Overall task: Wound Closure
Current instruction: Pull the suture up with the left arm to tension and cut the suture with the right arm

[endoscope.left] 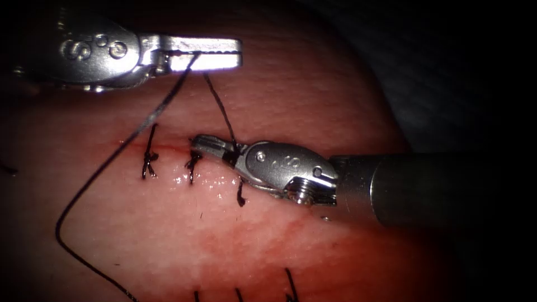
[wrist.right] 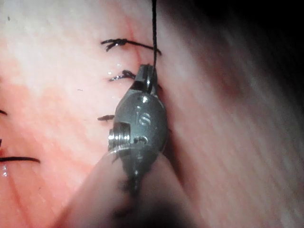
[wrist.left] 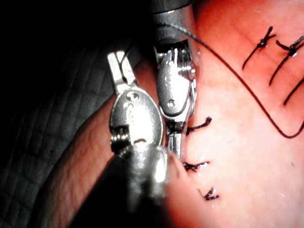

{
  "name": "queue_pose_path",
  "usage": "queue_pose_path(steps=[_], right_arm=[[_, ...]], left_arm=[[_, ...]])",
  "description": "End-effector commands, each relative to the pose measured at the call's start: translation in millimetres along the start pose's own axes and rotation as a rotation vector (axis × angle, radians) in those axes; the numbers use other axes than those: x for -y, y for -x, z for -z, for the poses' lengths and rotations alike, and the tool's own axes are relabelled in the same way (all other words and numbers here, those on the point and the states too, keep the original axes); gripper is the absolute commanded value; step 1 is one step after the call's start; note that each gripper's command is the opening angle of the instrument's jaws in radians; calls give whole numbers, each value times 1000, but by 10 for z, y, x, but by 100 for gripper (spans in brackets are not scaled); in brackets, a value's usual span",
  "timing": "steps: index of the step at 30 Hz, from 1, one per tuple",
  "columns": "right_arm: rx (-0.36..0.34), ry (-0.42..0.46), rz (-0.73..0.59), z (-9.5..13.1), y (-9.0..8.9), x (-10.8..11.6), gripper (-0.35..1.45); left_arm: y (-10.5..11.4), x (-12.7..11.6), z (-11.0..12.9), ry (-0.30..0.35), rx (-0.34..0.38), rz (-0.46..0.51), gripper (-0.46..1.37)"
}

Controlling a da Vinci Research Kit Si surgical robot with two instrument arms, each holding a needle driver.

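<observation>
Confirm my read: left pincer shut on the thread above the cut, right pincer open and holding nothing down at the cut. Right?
Not quite. The right pincer is shut on the thread at the cut, as the endoscope view shows. The left pincer is shut on the thread above the cut, as you said.

**Both grippers on the thread**

The left gripper (endoscope.left: 238, 53) sits above the cut (endoscope.left: 168, 148), clamped on the thread (endoscope.left: 112, 159), which runs from its jaws down across the cut's left end and loops below it over the tissue (endoscope.left: 268, 240). The right gripper (endoscope.left: 201, 144) lies along the cut, closed on a second strand rising toward the left gripper. Knotted stitches (endoscope.left: 149, 159) cross the cut just beside the right gripper's tip. No needle can be made out.
</observation>
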Motion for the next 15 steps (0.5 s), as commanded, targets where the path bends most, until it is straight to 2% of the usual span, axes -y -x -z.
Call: queue_pose_path(steps=[1, 4, 8, 11, 15], right_arm=[[-5, 1, 17, 3, 1, 0, 95], [-6, -4, 32, 8, 3, 2, 125], [-8, -14, 50, 16, 4, 1, 134], [1, 12, 61, 23, 3, -2, 141], [-7, 24, 70, 27, 1, -5, 142]], left_arm=[[1, 1, 0, 4, -1, 0, -35], [3, 2, -1, 3, -1, 0, -35], [4, 3, -2, 3, -2, 0, -35], [5, 4, -1, 4, -2, 1, -35], [5, 4, -1, 4, -2, 1, -35]])
